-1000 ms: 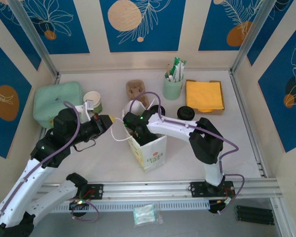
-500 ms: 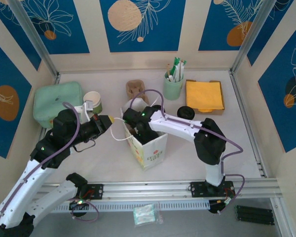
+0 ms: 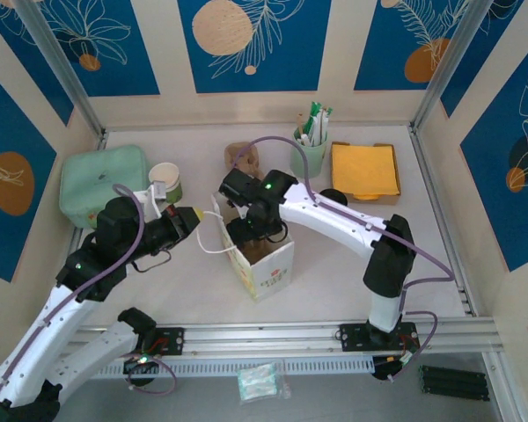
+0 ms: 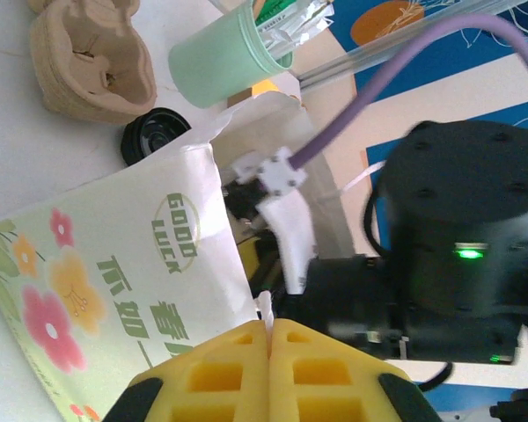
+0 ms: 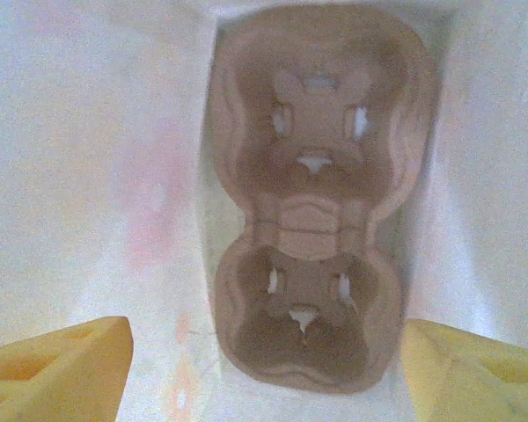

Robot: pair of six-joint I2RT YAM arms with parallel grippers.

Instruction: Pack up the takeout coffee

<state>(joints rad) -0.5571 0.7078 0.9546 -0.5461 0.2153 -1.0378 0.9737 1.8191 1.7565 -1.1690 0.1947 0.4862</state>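
Paper bag (image 3: 266, 264) upright, centre of the overhead frame. Left fingers (image 4: 220, 374) fully closed, pinching the bag's white handle (image 3: 213, 250) just left of the bag. Right fingers (image 5: 57, 369) spread wide, gripping nothing, pointed down into the bag mouth. Cardboard carrier (image 5: 312, 202) lies flat on the bag floor, mid-frame in the right wrist view, both wells bare. Takeout coffee: can't tell where it sits; the right arm covers the surface (image 3: 326, 281) just above the bag in the overhead frame. Lidless cup (image 3: 165, 180) upper left of the bag, beside the green box (image 3: 101, 180). Black lid (image 3: 334, 194) right of the bag, half under the right arm, near the orange napkins (image 3: 365, 169) and mint tumbler (image 3: 306, 156).
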